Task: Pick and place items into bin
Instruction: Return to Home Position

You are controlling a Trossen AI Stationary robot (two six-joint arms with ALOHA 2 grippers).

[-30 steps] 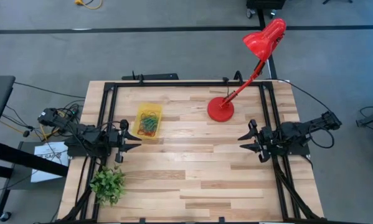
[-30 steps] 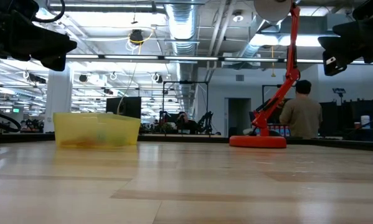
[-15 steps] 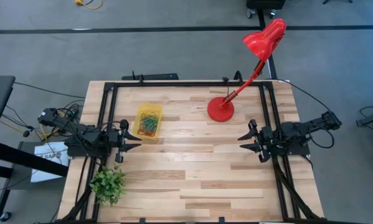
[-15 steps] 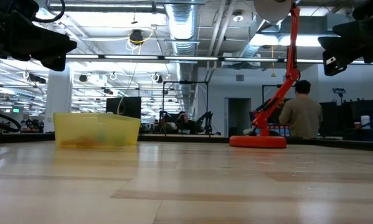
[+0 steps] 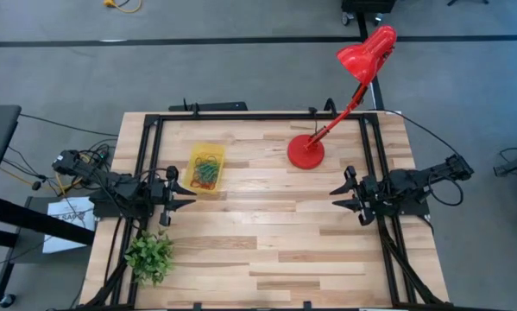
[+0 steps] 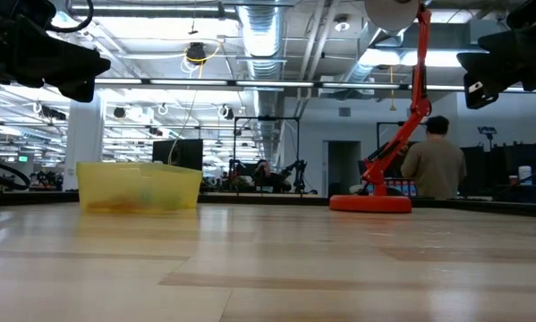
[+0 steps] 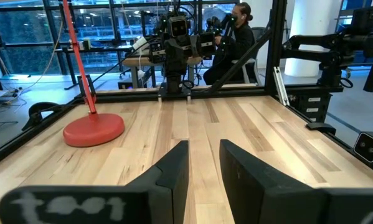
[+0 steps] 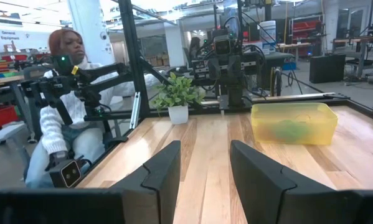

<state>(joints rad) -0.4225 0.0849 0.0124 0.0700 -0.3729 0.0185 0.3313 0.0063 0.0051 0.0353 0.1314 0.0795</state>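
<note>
The fingers (image 7: 170, 174) of the left gripper (image 5: 189, 195) and the right gripper (image 5: 334, 198) are spread apart and hold nothing. The bands (image 5: 207, 171) lie in the yellow bin (image 5: 208, 146), at 10 o'clock on the table (image 5: 267, 242). Picking looks done, so I think the arms only need to rest. They sit folded at 9 and 3 o'clock, facing each other.
</note>
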